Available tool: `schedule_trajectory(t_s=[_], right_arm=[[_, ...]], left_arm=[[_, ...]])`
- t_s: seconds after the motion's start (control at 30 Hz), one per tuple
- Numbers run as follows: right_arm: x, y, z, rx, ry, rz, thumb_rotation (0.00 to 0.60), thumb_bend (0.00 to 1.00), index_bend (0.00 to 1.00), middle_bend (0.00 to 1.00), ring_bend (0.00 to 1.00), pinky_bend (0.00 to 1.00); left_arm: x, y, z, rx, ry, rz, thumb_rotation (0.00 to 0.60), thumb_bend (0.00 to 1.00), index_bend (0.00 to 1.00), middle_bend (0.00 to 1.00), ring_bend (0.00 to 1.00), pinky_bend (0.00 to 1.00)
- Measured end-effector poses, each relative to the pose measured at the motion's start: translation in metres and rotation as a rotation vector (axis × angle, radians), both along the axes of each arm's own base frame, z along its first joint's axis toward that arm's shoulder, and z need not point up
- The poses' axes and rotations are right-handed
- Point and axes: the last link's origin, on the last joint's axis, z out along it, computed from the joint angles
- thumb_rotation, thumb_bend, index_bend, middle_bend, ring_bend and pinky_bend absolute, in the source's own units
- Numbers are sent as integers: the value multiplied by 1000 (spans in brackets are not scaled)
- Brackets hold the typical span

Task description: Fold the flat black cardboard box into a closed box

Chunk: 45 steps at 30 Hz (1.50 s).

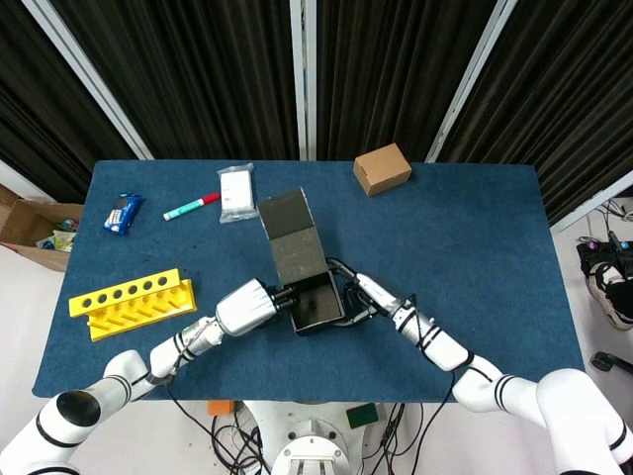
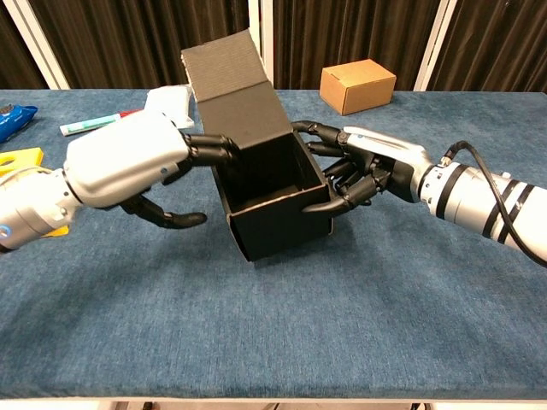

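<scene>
The right hand [image 2: 359,175] gripped the black box [image 2: 269,201] at its right wall; the left hand [image 2: 128,166], fingers spread, touched the left rim without grasping. The one box stood mid-surface [image 2: 342,325], lid [image 2: 231,73] upright (still unclosed). Next, probably, folding that lid down.

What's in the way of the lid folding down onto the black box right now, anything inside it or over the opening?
The left hand's fingers block it. The black box looks empty inside, and its lid stands upright behind the opening. The right hand sits against the box's outer side, the left hand's fingers reach over the left rim, over the opening.
</scene>
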Motion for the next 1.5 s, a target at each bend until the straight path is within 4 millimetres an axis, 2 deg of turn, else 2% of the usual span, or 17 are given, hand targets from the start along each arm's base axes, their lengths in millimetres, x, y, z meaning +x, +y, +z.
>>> schedule_trajectory(t_s=[0.1, 0.17, 0.2, 0.43, 0.6, 0.83, 0.93, 1.07, 1.17, 1.5], right_arm=[[1, -5, -1, -8, 0, -13, 600, 346, 43, 210, 662, 922], [3, -9, -2, -13, 0, -24, 600, 346, 42, 208, 662, 922], [4, -11, -3, -15, 1, -28, 600, 346, 42, 207, 662, 922], [14, -29, -17, -38, 24, -65, 600, 337, 1, 172, 656, 919], [26, -37, -32, -52, 65, -73, 600, 201, 0, 81, 641, 909], [24, -26, -36, -41, 109, -45, 600, 75, 0, 16, 624, 909], [20, -19, -31, -37, 123, -33, 600, 68, 0, 10, 620, 904], [15, -10, -22, -31, 147, -25, 600, 65, 0, 2, 610, 898], [10, -6, -16, -40, 179, -20, 600, 21, 0, 0, 596, 880], [5, 10, -12, -67, 229, -59, 600, 0, 0, 0, 569, 869]], left_arm=[[-5, 1, 6, 14, -8, 20, 568, 173, 312, 230, 710, 978], [-10, 1, 9, 22, -8, 33, 487, 158, 270, 205, 703, 978], [-11, 1, 10, 26, -10, 40, 467, 154, 251, 196, 701, 978], [-21, 0, 28, 76, -72, 60, 458, 143, 229, 183, 702, 979], [-34, -4, 43, 108, -144, 115, 456, 142, 229, 183, 703, 981], [-39, -12, 45, 1, -308, 258, 440, 134, 218, 170, 712, 988], [-40, -16, 44, -66, -383, 342, 373, 133, 178, 145, 712, 989], [-43, -20, 38, -169, -450, 477, 239, 133, 97, 90, 705, 990], [-47, -24, 34, -234, -463, 565, 182, 132, 75, 63, 703, 990], [-52, -34, 31, -298, -420, 651, 121, 133, 43, 29, 699, 988]])
